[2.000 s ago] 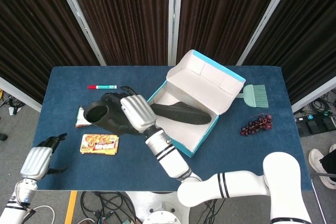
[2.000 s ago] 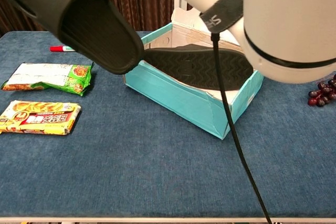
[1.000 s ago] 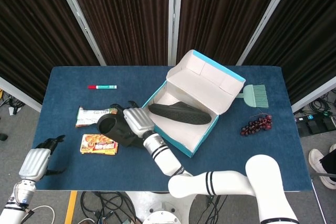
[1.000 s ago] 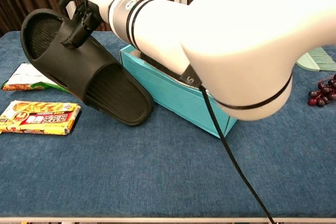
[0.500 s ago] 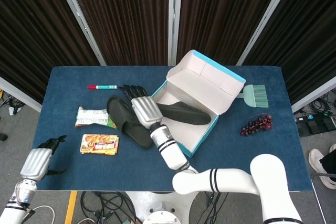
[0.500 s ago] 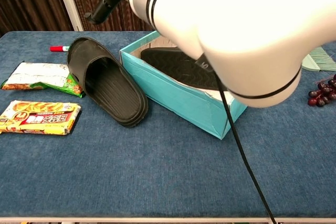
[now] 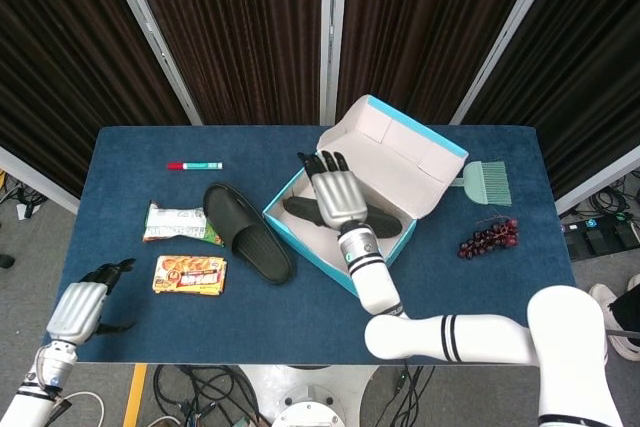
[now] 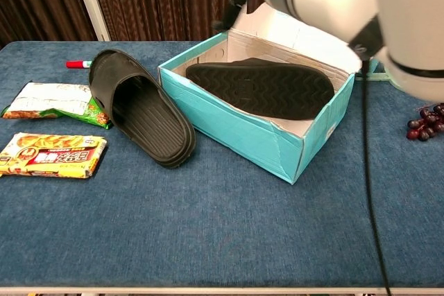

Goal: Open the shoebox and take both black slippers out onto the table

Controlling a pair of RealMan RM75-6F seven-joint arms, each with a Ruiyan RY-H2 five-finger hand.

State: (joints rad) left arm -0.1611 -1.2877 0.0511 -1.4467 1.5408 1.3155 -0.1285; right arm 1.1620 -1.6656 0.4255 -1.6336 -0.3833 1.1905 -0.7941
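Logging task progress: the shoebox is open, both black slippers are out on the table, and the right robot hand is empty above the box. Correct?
Not quite. Only one slipper is on the table; the second slipper still lies inside the shoebox, as the chest view shows. The rest holds: the right robot hand is empty above the box.

Right hand (image 7: 337, 192) hides boxed slipper (image 7: 372, 221) middle; grapes (image 8: 429, 121) edge-cropped.

Right hand (image 7: 336, 192) raised mid-frame, fingers (image 7: 322, 163) spread and holding nothing. Left hand (image 7: 80, 305) low at near-left corner, fingers open, holding nothing.
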